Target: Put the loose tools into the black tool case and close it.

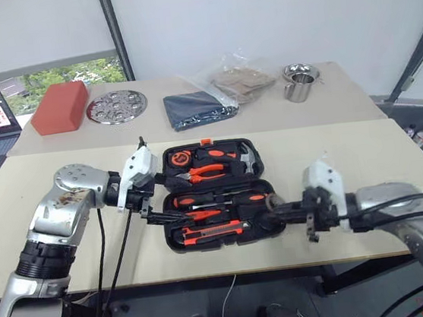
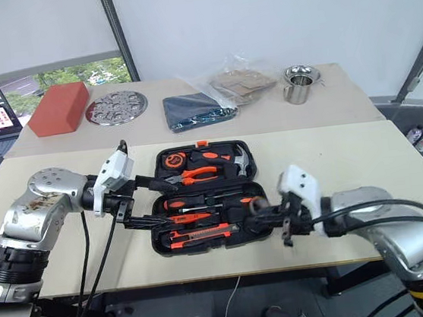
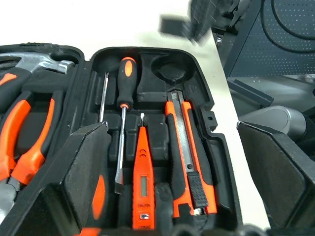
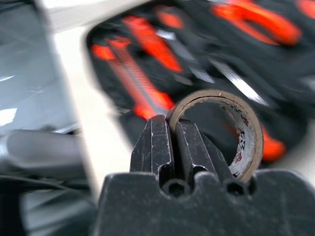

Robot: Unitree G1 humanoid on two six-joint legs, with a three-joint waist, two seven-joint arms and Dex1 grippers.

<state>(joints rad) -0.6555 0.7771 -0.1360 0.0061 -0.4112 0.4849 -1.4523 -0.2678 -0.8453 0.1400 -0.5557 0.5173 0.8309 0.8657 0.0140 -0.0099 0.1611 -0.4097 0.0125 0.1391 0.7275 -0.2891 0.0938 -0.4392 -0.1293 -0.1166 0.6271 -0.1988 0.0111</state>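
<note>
The black tool case point(image 1: 214, 196) lies open on the near table, its lid half away from the robot and its base half toward it. In the base half the recesses already hold an orange-and-black screwdriver point(image 3: 123, 118), the thin orange tester screwdriver point(image 3: 142, 182) and the utility knife point(image 3: 189, 162); a second screwdriver shaft sits in the next slot, its handle partly hidden behind a left finger. The round recess point(image 3: 170, 73) at the far end of that half is still empty.

The right gripper point(image 4: 172, 142) has its two fingers pressed together on the wall of the small tape roll point(image 4: 231, 132), one finger inside the ring and one outside, and holds it at the right-hand edge of the case, near that end of the base half. The left gripper point(image 1: 149, 200) hangs at the left side of the case with its fingers wide apart, holding nothing.

Judging from this, most of the loading is done. What seems left is to set the tape roll into its round recess, release it, then fold the lid over and latch it.
</note>
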